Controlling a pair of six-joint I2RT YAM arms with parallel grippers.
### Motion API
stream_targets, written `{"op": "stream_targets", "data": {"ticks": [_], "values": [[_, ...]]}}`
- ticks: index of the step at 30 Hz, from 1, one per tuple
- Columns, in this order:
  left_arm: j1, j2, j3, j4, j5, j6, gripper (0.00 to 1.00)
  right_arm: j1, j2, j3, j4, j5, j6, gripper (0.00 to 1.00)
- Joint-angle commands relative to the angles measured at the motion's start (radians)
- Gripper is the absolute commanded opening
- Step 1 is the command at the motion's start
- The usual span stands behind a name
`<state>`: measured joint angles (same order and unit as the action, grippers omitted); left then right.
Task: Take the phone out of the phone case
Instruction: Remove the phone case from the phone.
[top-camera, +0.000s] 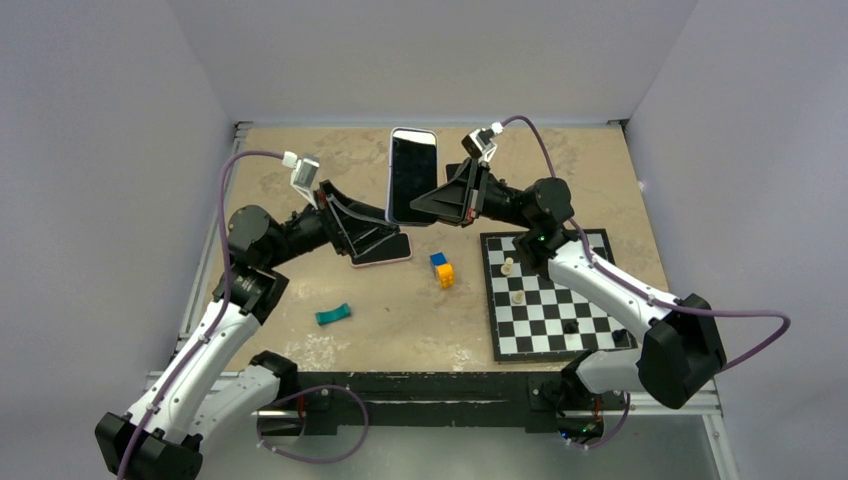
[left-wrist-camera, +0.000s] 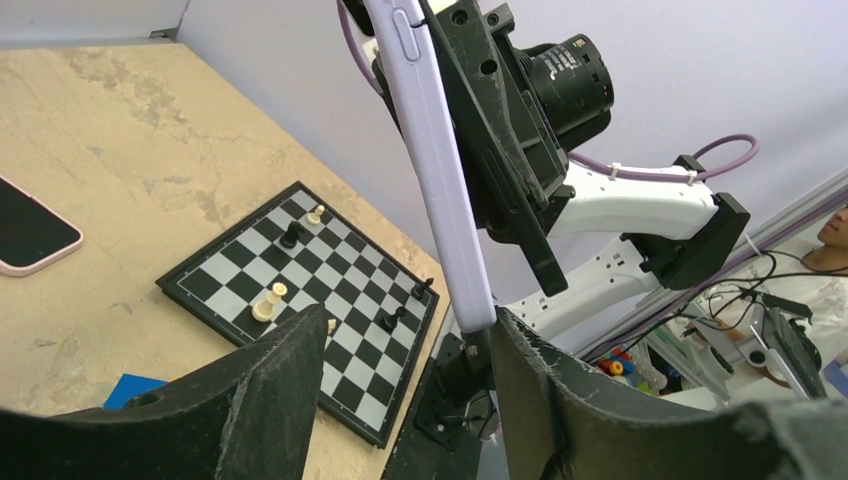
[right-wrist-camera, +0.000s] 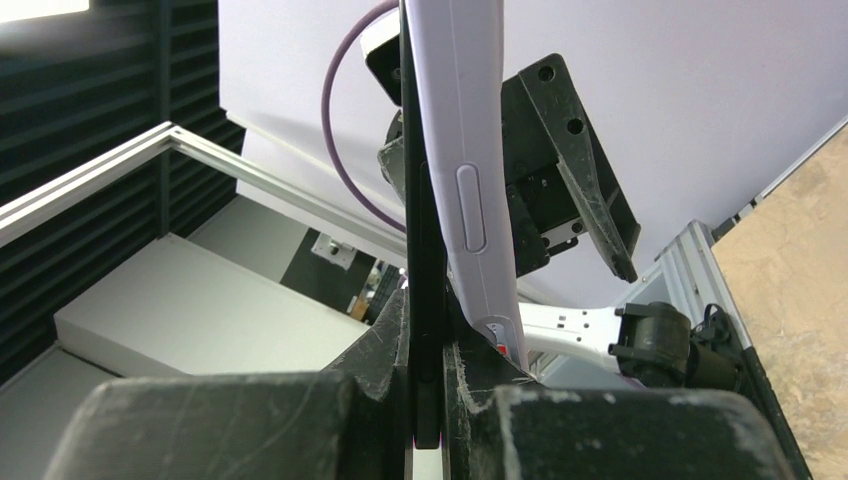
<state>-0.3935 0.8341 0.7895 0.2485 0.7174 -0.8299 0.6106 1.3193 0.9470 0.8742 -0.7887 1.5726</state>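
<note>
The right gripper is clenching the phone above the middle of the table, the left gripper is gaping beneath, and the phone case isn't off yet.

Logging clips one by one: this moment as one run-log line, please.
right gripper: shut on cased phone, held upright | left gripper: open at its lower end | phone not yet out

pale grey walls, mottled tan tabletop

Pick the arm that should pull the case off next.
Left. Right gripper is shut on the phone, busy holding it. Left gripper is open, fingers flanking the lavender case at its lower end, so probably ready to grip and peel.
</note>
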Motion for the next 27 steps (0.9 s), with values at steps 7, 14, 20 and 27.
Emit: {"op": "stream_targets", "data": {"ticks": [7,14,20,27], "values": [[-0.001,0.072,0.092,0.008,-0.101,-0.082,0.55,0.035,-0.016,0.036,-0.014,0.02,-0.091,0.0],[-0.001,0.1,0.16,-0.436,-0.359,0.001,0.0,0.038,-0.058,0.084,-0.239,0.052,-0.266,0.0],[-0.009,0.074,-0.05,-0.478,-0.456,-0.014,0.0,-0.024,-0.145,0.212,-0.699,0.173,-0.595,0.0],[-0.112,-0.06,-0.411,-0.284,-0.487,-0.12,0.0,-0.35,-0.11,0.172,-0.732,0.019,-0.686,0.0]]}}
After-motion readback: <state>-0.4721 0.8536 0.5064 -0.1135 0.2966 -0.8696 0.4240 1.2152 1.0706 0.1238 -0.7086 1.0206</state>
